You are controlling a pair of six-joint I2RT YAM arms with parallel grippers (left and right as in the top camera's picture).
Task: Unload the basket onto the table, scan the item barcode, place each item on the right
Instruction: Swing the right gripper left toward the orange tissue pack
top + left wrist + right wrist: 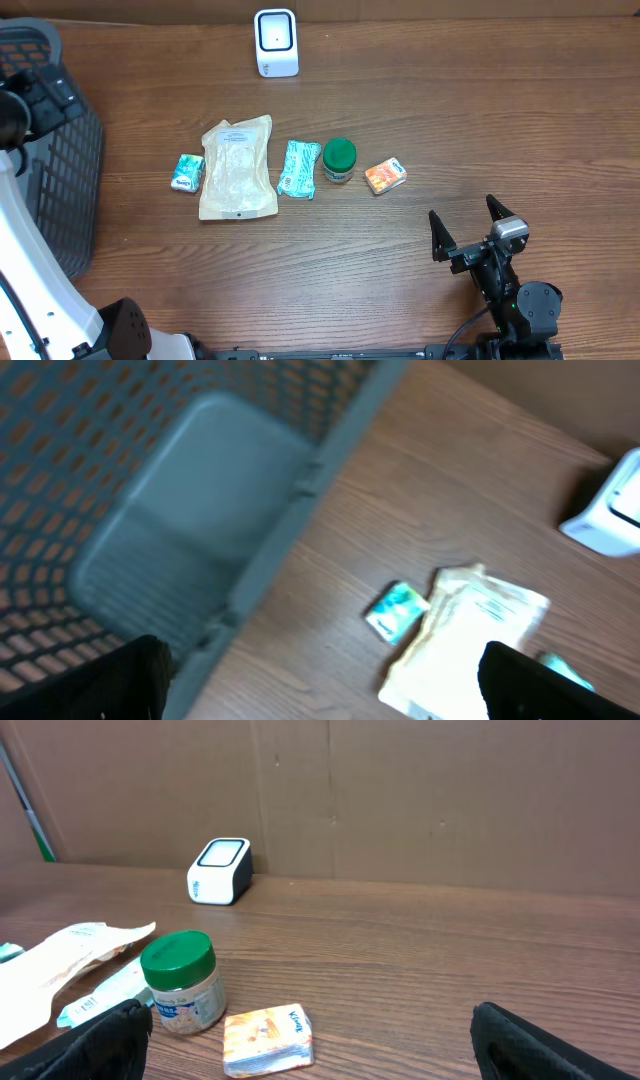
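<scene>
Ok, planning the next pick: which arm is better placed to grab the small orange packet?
Right, probably. The right gripper, open, faces the small orange packet close by, nothing between. The left gripper, also open, hangs by the dark mesh basket, far off.

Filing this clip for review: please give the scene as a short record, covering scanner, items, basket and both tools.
device: white scanner, upright, far side
items: one row, left to right: teal packet, beige pouch, long teal pack, green-lid jar, orange packet
bin: grey basket, at the left
left: left tool open, empty, over basket
right: right tool open, empty, near side, right of row
status: no item picked up
</scene>
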